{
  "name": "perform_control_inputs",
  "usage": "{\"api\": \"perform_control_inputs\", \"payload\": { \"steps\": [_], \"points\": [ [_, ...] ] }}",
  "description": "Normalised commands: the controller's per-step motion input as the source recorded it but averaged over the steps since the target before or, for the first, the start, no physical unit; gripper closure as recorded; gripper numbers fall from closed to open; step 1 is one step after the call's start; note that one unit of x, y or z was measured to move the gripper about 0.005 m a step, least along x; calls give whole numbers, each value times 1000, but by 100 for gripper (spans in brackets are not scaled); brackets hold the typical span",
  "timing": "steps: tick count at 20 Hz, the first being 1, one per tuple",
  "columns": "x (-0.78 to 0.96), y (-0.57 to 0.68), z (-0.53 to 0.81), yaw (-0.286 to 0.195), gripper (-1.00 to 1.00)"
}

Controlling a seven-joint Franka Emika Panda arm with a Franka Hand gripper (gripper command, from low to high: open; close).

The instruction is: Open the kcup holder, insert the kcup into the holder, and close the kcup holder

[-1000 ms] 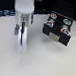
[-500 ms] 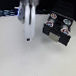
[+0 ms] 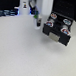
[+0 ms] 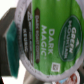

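Arm swung toward the kcup holder (image 3: 57, 30), gripper (image 3: 37, 18) apparently clamped on the kcup (image 4: 50, 36), hanging upright beside it.

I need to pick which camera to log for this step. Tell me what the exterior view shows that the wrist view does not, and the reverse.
Only the exterior view shows the whole black kcup holder on the pale table, with red-and-white-topped pods on top, and the robot arm at the holder's side toward the exterior view's left. Only the wrist view shows the lid print, "Dark Magic" and "Green Mountain", nearly filling the frame. Both show the kcup, a mere green speck by the arm in the exterior view. Only the wrist view shows one of the gripper's jaws clearly.
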Motion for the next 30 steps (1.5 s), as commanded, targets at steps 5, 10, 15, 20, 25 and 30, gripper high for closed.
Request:
{"api": "perform_control_inputs", "payload": {
  "steps": [5,10,15,20,25,30],
  "points": [
    [151,682,452,-4,100],
    [185,695,346,-2,100],
    [208,691,260,1,100],
    [197,678,176,6,100],
    [116,641,39,27,100],
    [84,546,-1,64,100]
  ]
}}
